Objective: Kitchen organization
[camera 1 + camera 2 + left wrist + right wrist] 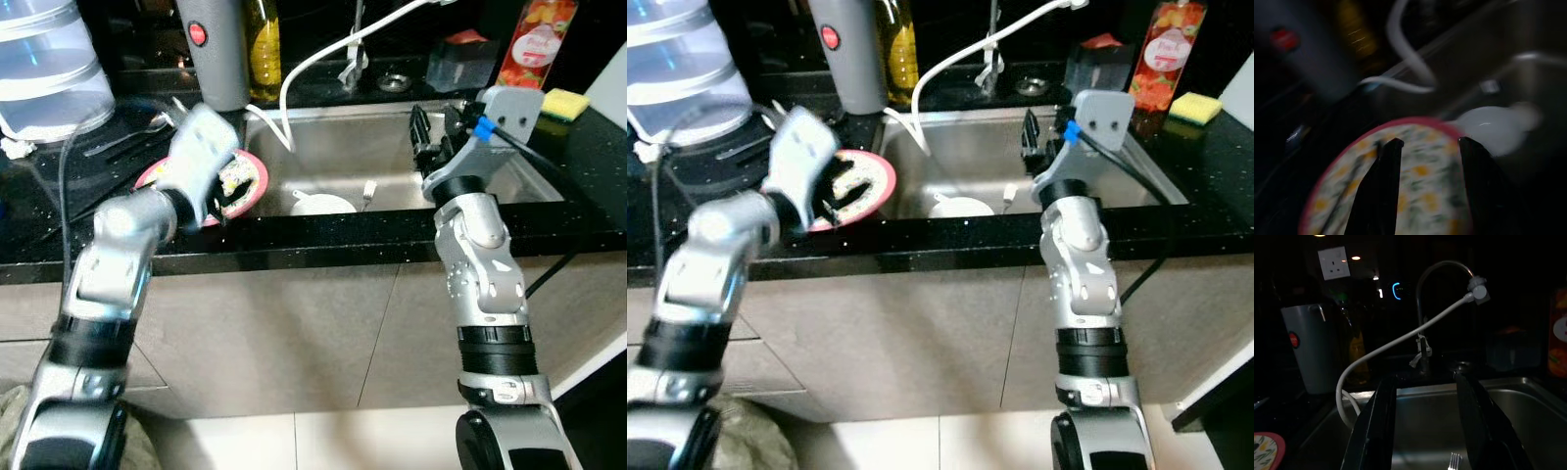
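At the black bench (323,235), the steel sink (509,181) is holding a white bowl (321,204) near its front wall, while a pink-rimmed floral plate (872,176) is lying by the sink's left edge; the left gripper (1427,161), fingers spread wide, is hovering over it, and the right gripper (1425,431) is hanging open above the basin

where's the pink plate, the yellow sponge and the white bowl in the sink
pink plate (877,176), right eye view, on its pink rim
yellow sponge (565,102), left eye view, on its top face
white bowl (961,207), right eye view, on its rounded white side
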Robot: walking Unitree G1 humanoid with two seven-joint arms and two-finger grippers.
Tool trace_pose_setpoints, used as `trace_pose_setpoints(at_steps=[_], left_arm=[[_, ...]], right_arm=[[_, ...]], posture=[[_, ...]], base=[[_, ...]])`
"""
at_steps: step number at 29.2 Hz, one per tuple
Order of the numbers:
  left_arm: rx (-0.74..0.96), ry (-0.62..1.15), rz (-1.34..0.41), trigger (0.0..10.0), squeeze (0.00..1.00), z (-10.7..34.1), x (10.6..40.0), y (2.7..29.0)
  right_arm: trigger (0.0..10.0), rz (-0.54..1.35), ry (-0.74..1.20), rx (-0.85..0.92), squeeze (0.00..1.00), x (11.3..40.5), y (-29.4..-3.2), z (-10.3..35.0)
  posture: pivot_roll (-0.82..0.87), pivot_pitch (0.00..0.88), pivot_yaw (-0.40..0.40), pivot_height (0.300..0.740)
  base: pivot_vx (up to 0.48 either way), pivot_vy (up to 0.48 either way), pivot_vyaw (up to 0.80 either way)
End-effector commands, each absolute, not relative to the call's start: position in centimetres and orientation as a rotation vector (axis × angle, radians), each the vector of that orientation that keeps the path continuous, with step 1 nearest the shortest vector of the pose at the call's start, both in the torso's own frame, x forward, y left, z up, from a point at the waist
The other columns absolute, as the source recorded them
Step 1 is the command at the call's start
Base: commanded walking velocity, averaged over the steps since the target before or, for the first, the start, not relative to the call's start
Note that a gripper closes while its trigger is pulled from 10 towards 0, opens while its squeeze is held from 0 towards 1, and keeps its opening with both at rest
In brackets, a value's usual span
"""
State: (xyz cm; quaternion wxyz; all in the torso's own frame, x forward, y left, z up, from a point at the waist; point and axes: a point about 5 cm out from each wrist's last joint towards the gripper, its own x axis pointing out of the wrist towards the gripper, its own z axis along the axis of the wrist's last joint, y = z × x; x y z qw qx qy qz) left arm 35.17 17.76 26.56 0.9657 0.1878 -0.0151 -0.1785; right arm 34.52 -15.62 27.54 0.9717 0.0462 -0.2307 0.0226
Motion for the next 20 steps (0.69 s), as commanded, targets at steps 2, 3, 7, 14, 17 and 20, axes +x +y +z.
trace_pose_setpoints(at_steps=[2,3,7,14,17,20], left_arm=[[0.343,0.120,-0.224,10.0,0.00,25.3,36.3,19.7],[0.343,0.120,-0.224,10.0,0.00,25.3,36.3,19.7],[0.442,0.227,-0.090,10.0,0.00,25.4,37.9,21.4],[0.264,0.295,-0.058,10.0,0.00,24.8,39.3,22.6],[0.166,0.347,-0.091,10.0,0.88,24.2,39.8,22.5],[0.099,0.370,-0.097,10.0,1.00,23.8,39.9,22.5]], right_arm=[[10.0,0.054,-0.467,0.099,0.00,34.7,-15.4,27.7],[10.0,0.054,-0.467,0.099,0.00,34.7,-15.4,27.7],[10.0,0.058,-0.467,0.101,0.00,34.8,-15.3,27.7],[10.0,0.068,-0.466,0.103,0.00,34.9,-15.0,27.7],[10.0,0.062,-0.467,0.103,0.00,34.9,-15.1,27.7],[10.0,0.059,-0.467,0.104,0.00,34.9,-15.2,27.7]], posture=[[0.09,0.013,0.019,0.740],[0.09,0.013,0.019,0.740],[0.10,0.011,0.011,0.740],[0.09,0.011,0.011,0.740],[0.09,0.016,0.010,0.740],[0.09,0.017,0.009,0.740]], base=[[0.000,0.000,0.00],[0.000,0.000,0.00],[0.000,0.000,0.00],[0.000,0.000,0.00],[0.000,0.000,0.00],[0.000,0.000,0.00]])
